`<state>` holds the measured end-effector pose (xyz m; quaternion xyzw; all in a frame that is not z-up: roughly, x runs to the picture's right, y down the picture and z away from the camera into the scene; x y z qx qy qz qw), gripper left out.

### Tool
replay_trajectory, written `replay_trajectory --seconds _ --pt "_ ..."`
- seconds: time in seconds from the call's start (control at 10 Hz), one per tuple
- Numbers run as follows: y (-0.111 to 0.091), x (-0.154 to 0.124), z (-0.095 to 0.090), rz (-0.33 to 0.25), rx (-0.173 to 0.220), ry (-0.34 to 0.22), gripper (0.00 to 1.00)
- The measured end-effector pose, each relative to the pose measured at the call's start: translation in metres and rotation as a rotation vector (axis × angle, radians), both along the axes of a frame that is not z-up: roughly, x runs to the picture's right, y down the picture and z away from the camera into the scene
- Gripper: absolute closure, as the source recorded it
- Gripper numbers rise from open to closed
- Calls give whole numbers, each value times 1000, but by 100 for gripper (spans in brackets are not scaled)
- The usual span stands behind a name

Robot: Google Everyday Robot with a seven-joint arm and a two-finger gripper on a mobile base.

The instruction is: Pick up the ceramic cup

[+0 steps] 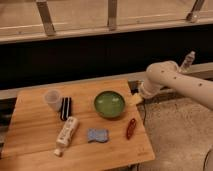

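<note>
While the cup (52,99) stands upright near the far left corner of the wooden table (30,150), the gripper (135,98) hangs at the table's right edge, well apart from it. A flat black object (65,108) lies just beside the cup on its right; whether the two touch cannot be told. A white bottle (66,132) lies on its side nearer the front edge, with a blue sponge (98,135) and a small red item (131,128) further right. A wide green bowl (109,104) sits between cup and gripper, close to the gripper. The arm (167,80) enters from the right, bent at the elbow. Whether the gripper is spread or pressed together cannot be told.

The task appears to be at its start, with the whole reach across the table still to be made. A low, straight path to the cup would likely cross the bowl and could clip its rim. The cup looks light and tapered, so an off-centre approach may tip it or push it toward the table's left edge. The black object leaves little room on the right of the cup and may be nudged or pinched along with it.
</note>
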<state>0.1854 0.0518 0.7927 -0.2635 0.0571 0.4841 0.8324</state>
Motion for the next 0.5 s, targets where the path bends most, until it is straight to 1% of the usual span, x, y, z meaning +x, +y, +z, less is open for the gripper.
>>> replay_trajectory --seconds 0.1,0.2,0.3,0.4,0.5 --pt "-18 -15 -3 -41 10 -16 20" --pt "-29 -28 -4 -69 15 -26 20" --pt "-46 -58 -4 -117 20 -52 20" --pt "-58 -87 -5 -150 27 -85 20" --pt "-62 -93 -5 -163 31 -91 20"
